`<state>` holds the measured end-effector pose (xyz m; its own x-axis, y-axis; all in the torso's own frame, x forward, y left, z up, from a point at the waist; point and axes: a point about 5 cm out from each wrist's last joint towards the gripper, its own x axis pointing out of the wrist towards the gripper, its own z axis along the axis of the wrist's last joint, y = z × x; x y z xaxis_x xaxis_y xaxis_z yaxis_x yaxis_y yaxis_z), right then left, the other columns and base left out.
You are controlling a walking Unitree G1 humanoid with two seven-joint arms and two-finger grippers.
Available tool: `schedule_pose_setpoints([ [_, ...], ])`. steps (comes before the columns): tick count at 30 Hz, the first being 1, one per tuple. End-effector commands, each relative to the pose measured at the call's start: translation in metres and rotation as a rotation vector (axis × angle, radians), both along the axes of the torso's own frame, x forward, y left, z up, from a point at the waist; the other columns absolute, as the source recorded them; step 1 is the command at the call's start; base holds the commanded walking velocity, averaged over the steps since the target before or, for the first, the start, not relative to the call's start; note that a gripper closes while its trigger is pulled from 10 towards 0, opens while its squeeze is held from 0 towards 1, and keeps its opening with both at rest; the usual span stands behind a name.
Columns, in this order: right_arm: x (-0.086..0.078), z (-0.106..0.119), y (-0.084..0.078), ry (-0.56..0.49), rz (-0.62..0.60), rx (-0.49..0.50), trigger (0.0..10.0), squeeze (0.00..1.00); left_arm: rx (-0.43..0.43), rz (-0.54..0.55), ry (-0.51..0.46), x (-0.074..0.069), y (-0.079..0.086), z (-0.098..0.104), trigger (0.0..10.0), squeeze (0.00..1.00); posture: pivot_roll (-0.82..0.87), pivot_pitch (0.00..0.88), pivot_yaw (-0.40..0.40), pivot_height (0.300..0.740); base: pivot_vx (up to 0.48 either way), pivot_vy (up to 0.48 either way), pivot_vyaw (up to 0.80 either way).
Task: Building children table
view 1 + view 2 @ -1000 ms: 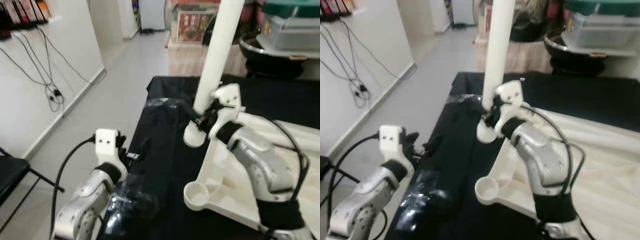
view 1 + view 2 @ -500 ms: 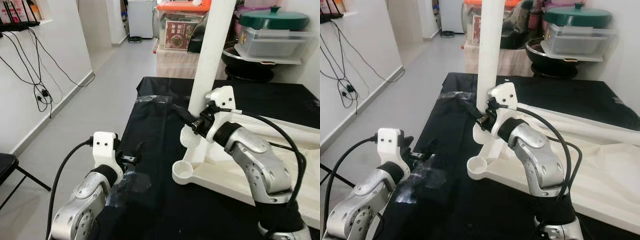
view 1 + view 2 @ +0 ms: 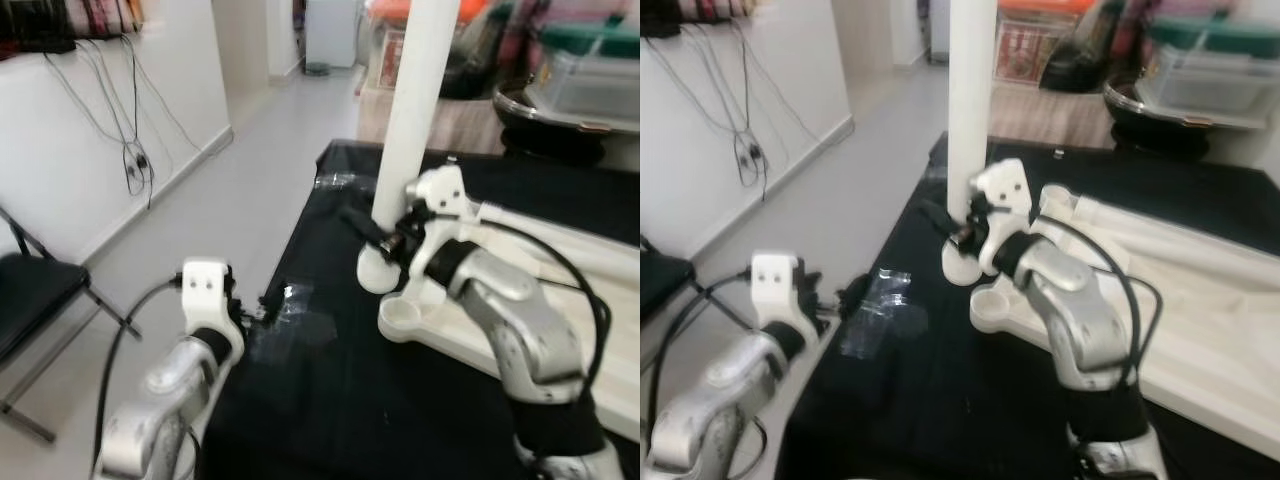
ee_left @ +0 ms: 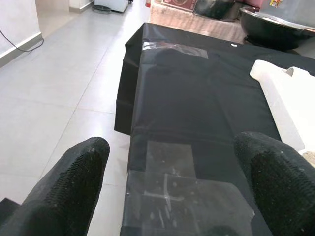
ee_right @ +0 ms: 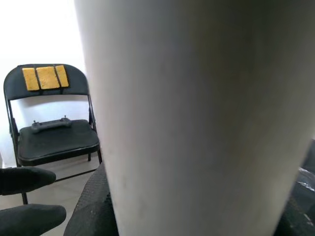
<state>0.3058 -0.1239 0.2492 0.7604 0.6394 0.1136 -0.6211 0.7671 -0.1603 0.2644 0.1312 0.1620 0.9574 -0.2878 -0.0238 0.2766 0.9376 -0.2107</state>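
A long white table leg (image 3: pixel 415 100) stands upright at the near corner of the white tabletop (image 3: pixel 560 290), which lies upside down on the black cloth (image 3: pixel 340 400). My right gripper (image 3: pixel 385 232) is shut on the leg just above its base, a black finger (image 5: pixel 93 206) on either side. Beside the leg's foot is an empty round socket (image 3: pixel 398 316). My left gripper (image 4: pixel 172 172) hangs open over the cloth's left edge, above a patch of clear tape (image 4: pixel 172 182), holding nothing.
A black folding chair (image 3: pixel 30 290) stands on the floor at the left, below cables on the white wall (image 3: pixel 130 150). Behind the table are a black basin (image 3: pixel 560 110) and storage boxes. Grey floor runs along the table's left side.
The head camera has swung, so the whole scene shifts. My right gripper stays on the upright leg and my left gripper stays open by the tape.
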Motion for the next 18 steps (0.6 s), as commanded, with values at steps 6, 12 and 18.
schedule_pose_setpoints([
  [6, 0.002, -0.004, -0.002, 0.029, -0.061, 0.008, 10.0, 0.0, 0.028, -0.008, -0.013, -0.001, 0.003, -0.003, 10.0, 0.0, 0.01, 0.093, -0.048, 0.74, 0.0, 0.0, 0.0],
  [12, 0.008, -0.012, -0.003, 0.103, -0.091, 0.012, 10.0, 0.0, 0.07, 0.0, -0.019, -0.003, 0.005, -0.007, 10.0, 0.0, 0.01, 0.098, -0.054, 0.74, 0.0, 0.0, -0.53],
  [18, 0.006, -0.011, -0.002, 0.103, -0.009, 0.0, 10.0, 0.0, 0.108, -0.043, -0.003, -0.011, 0.004, -0.014, 10.0, 0.0, 0.01, 0.108, -0.058, 0.74, 0.0, 0.0, -0.8],
])
